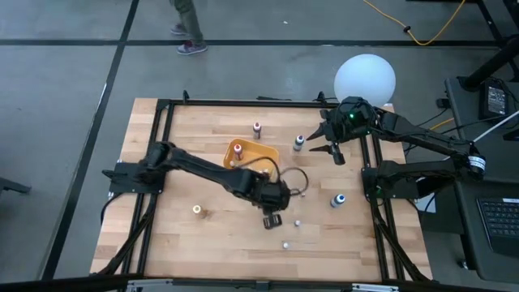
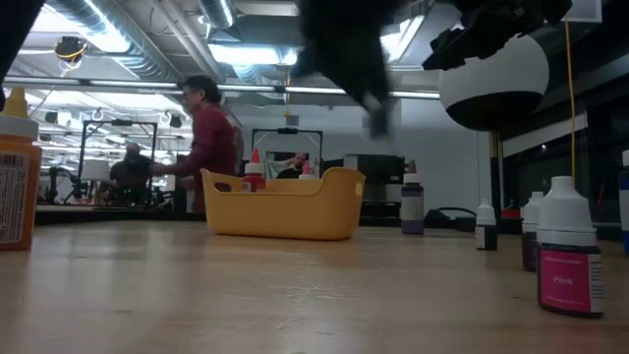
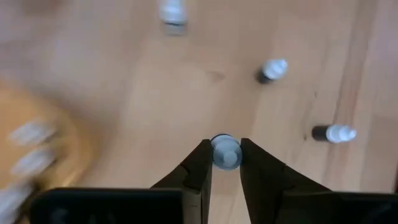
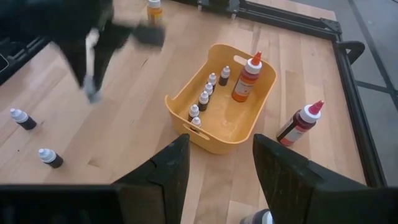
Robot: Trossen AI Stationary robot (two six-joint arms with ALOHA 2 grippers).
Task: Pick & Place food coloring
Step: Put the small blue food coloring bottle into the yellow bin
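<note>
A: Where's the tiny white-capped food colouring bottle?
B: Pinched between the left gripper jaws, above the wooden table.
A: And beyond those jaws?
B: Two small dark bottles lying ahead; the orange plastic tray to one side.
A: The right gripper?
B: Jaws spread, empty, tray ahead of them.

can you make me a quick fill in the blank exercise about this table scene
1. The left end effector is closed on a tiny white-capped dropper bottle, lifted above the ____ tabletop.
2. Inside the yellow-orange plastic tray, a row of ____ small dropper bottles stands beside a taller orange bottle with a red tip.
3. A dark red squeeze bottle stands ____ the tray.
4. The right end effector waits with its fingers ____.

Missing words: wooden; six; outside; open
</note>
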